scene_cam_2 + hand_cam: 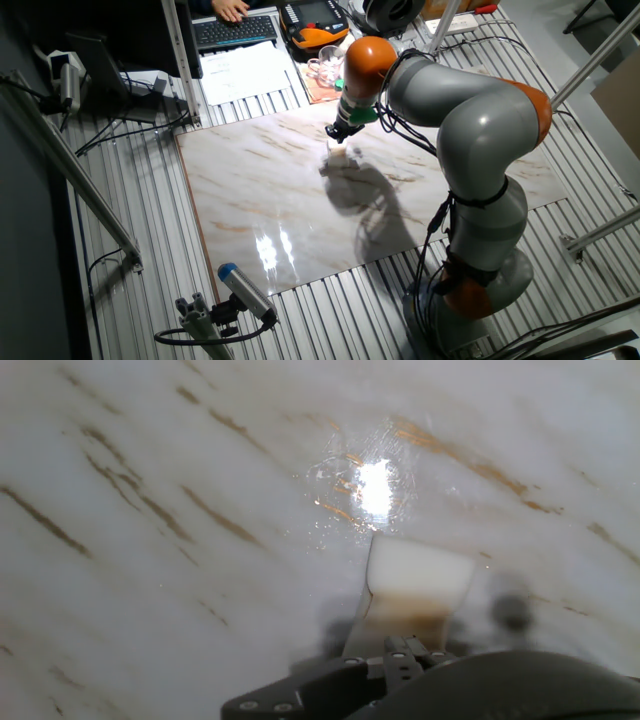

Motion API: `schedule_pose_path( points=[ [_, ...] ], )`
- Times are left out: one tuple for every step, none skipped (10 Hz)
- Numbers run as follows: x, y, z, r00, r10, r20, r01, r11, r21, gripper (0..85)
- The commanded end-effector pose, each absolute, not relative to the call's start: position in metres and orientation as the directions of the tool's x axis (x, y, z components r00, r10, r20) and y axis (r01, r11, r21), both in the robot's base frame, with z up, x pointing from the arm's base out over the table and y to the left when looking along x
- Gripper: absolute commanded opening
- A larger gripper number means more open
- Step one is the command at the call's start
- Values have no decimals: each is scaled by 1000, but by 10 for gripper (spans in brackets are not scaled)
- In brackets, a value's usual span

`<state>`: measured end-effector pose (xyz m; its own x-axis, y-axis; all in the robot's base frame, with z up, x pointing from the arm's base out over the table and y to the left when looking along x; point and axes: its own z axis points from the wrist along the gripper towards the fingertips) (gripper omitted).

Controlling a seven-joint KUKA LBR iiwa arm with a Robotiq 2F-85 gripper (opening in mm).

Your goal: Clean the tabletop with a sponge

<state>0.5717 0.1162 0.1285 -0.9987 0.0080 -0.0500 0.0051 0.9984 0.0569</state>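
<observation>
The tabletop is a glossy white-beige marble slab with brown veins, lying on ribbed grey metal. In the fixed view my gripper hangs over the slab's far middle, pointing down, with a small pale block at its tip. The hand view shows the cream-white sponge just beyond the fingers, on the tabletop. A bright glare spot with speckles lies on the marble just beyond the sponge. My gripper is shut on nothing.
A grey cylinder with a blue cap on a small stand sits at the slab's near edge. Behind the slab are papers, a keyboard, an orange-black device and a clear cup. A metal post rises at the far left corner.
</observation>
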Motion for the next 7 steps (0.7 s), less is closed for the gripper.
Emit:
schedule_pose_path(
  points=[
    [572,116,128,-999,4,-49,1,998,61,0],
    [572,116,128,-999,-4,-46,-6,998,61,0],
    [572,117,128,-999,-5,-46,-8,998,60,0],
    [573,117,128,-999,-7,-47,-9,998,57,0],
    [573,117,128,-999,-7,-48,-9,998,55,0],
    [574,117,127,-999,-7,-48,-9,998,55,0],
    [574,117,127,-999,-7,-48,-9,998,55,0]
  ],
)
